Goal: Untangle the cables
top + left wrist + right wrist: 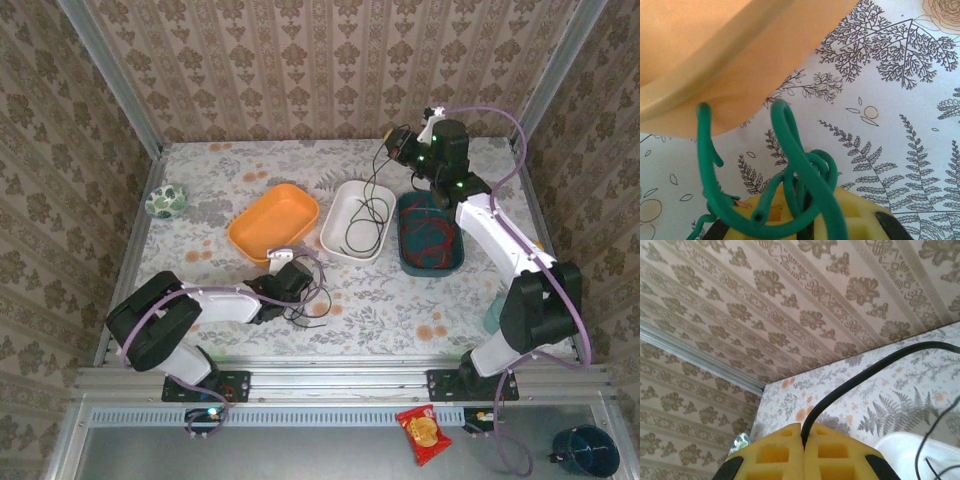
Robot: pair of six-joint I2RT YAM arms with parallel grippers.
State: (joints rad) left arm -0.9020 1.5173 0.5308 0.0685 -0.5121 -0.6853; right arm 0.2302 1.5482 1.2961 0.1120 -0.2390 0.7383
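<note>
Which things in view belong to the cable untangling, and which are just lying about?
Part of the job:
green cable, clamped in the left gripper
black cable, clamped in the right gripper
red cables in the teal tray
white tray
orange tray

Lying about:
patterned bowl
snack packet
dark blue cup

Left hand (802,216) pinches looped green cable (791,140) beside orange tray (715,50).

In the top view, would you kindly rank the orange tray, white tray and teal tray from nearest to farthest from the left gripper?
1. The orange tray, just beyond the left gripper.
2. The white tray, mid-table.
3. The teal tray, far right.
</note>
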